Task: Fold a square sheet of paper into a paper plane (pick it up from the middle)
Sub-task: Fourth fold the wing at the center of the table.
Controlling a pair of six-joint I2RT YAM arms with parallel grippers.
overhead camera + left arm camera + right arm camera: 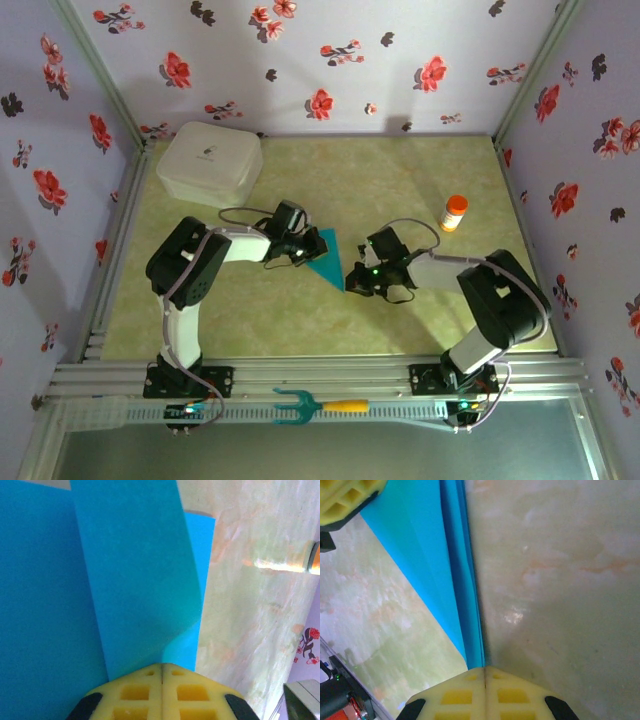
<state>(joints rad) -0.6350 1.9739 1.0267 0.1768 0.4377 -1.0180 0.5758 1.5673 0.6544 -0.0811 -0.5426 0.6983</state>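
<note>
The table has a smooth, pale green top with a marbled pattern and faint orange veins, and it shines a little under the light. Lavender walls printed with red and dark flowers close it in on three sides, and a ribbed metal rail runs along the near edge. A white box with rounded corners sits in the far left corner. The paper, teal-blue and folded into a narrow triangle with its point toward the near edge, lies to the right of the box and nearer the arms, about mid-table. The left gripper is at the side of the paper that faces the box. In the left wrist view its yellow fingers are pressed together with no gap, and a raised flap of the paper runs straight down into the seam between them, so it looks pinched there. The right gripper is at the paper's pointed end, on the side away from the box. In the right wrist view its fingers are likewise closed tight, with the stacked folded layers narrowing into their tips. A white-labelled bottle with an orange cap stands upright well to the right of the box, apart from both grippers. A teal fork-shaped tool with a yellow handle lies flat on the rail, far nearer than the box and between the two arm bases.
</note>
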